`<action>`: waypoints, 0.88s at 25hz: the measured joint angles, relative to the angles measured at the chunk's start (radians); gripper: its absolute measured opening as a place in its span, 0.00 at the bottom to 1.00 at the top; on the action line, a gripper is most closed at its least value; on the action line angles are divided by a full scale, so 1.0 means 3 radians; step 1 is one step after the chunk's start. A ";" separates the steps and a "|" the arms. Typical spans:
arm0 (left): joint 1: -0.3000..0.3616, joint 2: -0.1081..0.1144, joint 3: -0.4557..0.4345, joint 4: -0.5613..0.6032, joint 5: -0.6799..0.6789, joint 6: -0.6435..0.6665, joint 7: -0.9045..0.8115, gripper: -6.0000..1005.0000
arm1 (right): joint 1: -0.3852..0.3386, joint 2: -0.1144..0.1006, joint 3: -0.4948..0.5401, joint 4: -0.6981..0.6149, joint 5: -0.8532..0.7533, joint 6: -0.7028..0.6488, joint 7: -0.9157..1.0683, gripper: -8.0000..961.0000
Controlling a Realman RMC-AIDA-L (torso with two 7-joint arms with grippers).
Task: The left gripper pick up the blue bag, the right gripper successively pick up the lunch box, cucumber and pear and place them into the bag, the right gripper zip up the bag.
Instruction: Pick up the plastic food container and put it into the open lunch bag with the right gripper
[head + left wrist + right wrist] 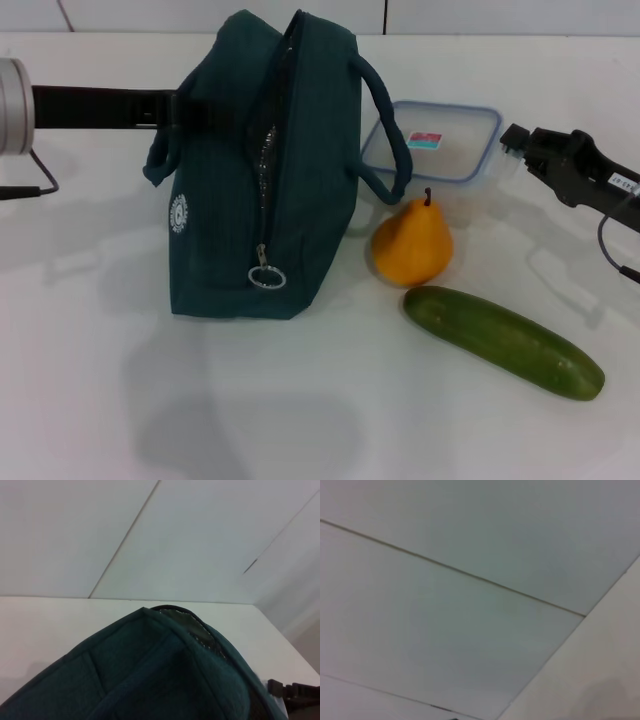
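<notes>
Blue bag (262, 170) upright, left gripper (178, 110) at its handle.

Teal blue bag (235, 190) upright, unzipped, beside pear (412, 243), cucumber (503, 341)

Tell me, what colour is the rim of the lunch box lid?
Blue. The lunch box has a blue-rimmed clear lid, seen best in the head view, behind the pear.

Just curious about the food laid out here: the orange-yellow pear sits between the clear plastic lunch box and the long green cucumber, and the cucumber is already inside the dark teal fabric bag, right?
Not quite. The long green cucumber lies on the white table, outside the dark teal fabric bag, as the head view shows. The orange-yellow pear does sit between the clear plastic lunch box and it.
</notes>
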State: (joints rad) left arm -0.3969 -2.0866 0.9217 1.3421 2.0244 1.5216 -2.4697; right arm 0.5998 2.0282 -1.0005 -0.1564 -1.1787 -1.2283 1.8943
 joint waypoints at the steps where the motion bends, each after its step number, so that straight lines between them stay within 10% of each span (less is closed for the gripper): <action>1: -0.0001 0.0000 0.0000 -0.0006 -0.0001 0.0000 0.0000 0.05 | 0.0000 0.0000 -0.0001 0.0000 0.0013 -0.0002 0.0011 0.12; 22: 0.0012 0.0002 -0.0073 -0.0020 -0.0099 0.0000 0.0043 0.05 | -0.0196 -0.0025 0.0006 0.0089 0.0443 -0.0258 0.0226 0.11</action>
State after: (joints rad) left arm -0.3932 -2.0859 0.8998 1.3362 1.9945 1.5217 -2.4568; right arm 0.5410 2.0206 -0.9985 -0.1298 -1.0458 -1.3058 1.9620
